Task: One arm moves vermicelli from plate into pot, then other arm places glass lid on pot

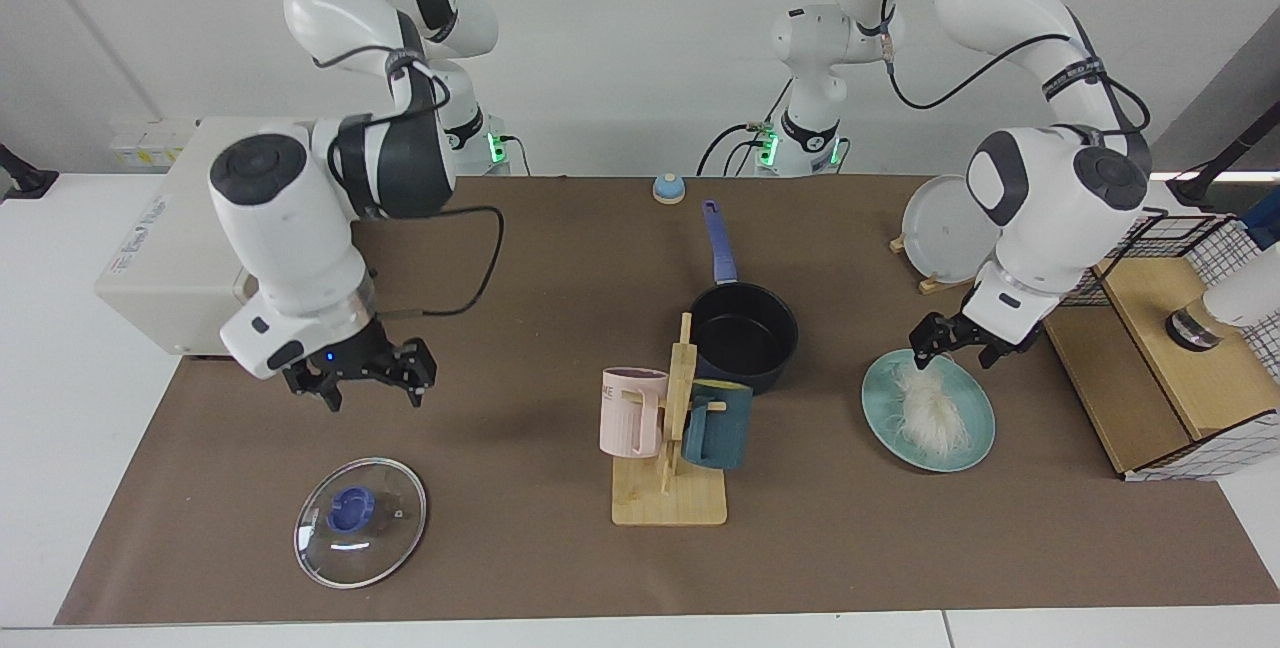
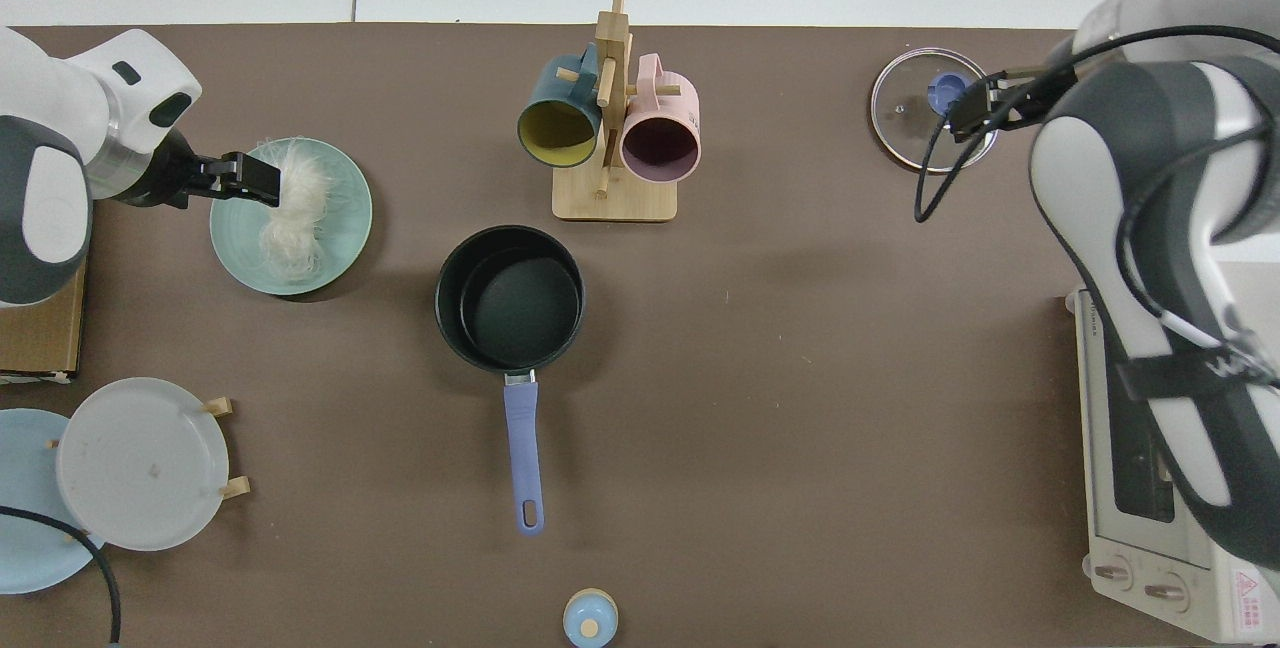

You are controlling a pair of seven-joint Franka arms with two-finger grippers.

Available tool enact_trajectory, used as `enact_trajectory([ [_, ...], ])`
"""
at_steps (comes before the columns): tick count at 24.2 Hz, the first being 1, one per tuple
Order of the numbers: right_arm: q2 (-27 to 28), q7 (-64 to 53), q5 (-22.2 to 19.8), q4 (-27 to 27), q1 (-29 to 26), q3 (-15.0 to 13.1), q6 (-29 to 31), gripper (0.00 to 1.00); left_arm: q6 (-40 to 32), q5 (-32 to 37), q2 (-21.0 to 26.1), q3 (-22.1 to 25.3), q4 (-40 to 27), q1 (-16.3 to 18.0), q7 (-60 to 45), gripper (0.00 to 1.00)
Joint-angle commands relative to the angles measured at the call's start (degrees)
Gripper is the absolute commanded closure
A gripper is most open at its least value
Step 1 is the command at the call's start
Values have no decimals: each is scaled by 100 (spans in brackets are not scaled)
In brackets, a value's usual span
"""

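The vermicelli (image 1: 935,408) (image 2: 290,213) lies as a whitish bundle on the teal plate (image 1: 890,428) (image 2: 345,228). My left gripper (image 1: 952,353) (image 2: 272,180) is open and well above the far end of the bundle. The black pot (image 1: 745,333) (image 2: 510,298) with its blue handle stands empty mid-table, behind the mug rack. The glass lid (image 1: 385,528) (image 2: 905,113) lies flat near the front edge. My right gripper (image 1: 372,396) (image 2: 968,113) hovers open above it, apart from it.
A wooden mug rack (image 1: 670,488) carries a pink mug and a dark teal mug right in front of the pot. A toaster oven (image 1: 170,258) stands behind the right arm. A plate rack (image 1: 945,228), a wire basket with a wooden box (image 1: 1160,358) and a small blue bell (image 1: 668,188) line the edges.
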Motion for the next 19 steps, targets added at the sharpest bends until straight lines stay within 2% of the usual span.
enact_trajectory([
  [1, 1064, 17, -153, 806, -5, -184, 635, 2, 545, -28, 468, 69, 159, -45, 34, 0],
  [5, 1530, -79, -162, 850, -154, -247, 1252, 1, 845, -37, 627, 60, -60, -63, 16, 0],
  [11, 1522, -580, -118, 798, -462, -168, 1392, 1, 1135, -11, 627, 60, -447, -98, -115, 0],
  [15, 1548, -634, -66, 623, -506, -150, 1638, 2, 1837, 60, 609, 60, -1000, -116, -230, 0],
  [19, 1540, -633, 286, 376, -470, -159, 1894, 2, 2014, 60, 732, 60, -1063, -72, -186, 0],
])
